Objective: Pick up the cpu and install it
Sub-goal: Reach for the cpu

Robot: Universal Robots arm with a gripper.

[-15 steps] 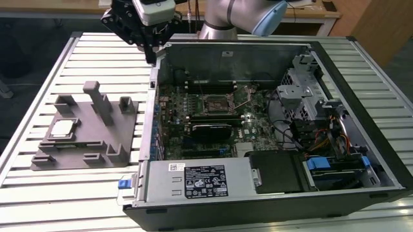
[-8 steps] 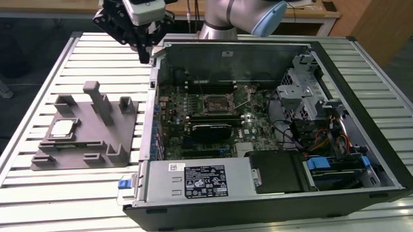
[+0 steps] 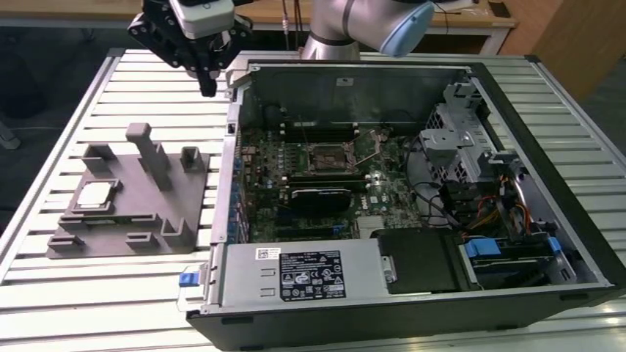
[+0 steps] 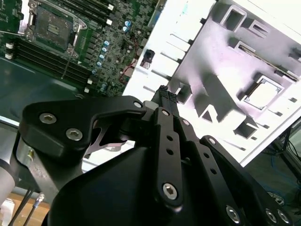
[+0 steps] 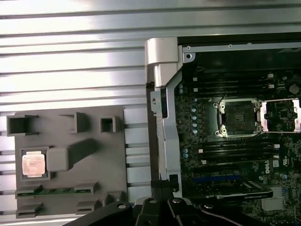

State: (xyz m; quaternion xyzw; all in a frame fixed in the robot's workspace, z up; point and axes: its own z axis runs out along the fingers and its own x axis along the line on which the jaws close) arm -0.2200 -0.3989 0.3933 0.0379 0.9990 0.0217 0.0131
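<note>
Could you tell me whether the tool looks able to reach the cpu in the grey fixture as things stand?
Probably yes: the cpu lies uncovered in an open pocket of the fixture, and the tool hangs above the table nearby.

The whole setup sits on a bench [image 3: 146, 81] topped with pale metal slats running side to side, with grooves between them. Light comes down hard from above: in the first wrist view the slats [image 5: 70, 61] glare nearly white.

Beyond the bench's far edge is a light wooden tabletop [image 3: 459, 20] on a white leg [image 3: 499, 37]. Past the bench's far corner on the exterior view's right stands a brown wooden panel [image 3: 577, 37], maybe a door or cabinet side; hard to say. Off the bench's edge on the exterior view's left, the floor [image 3: 29, 88] looks dark.
</note>
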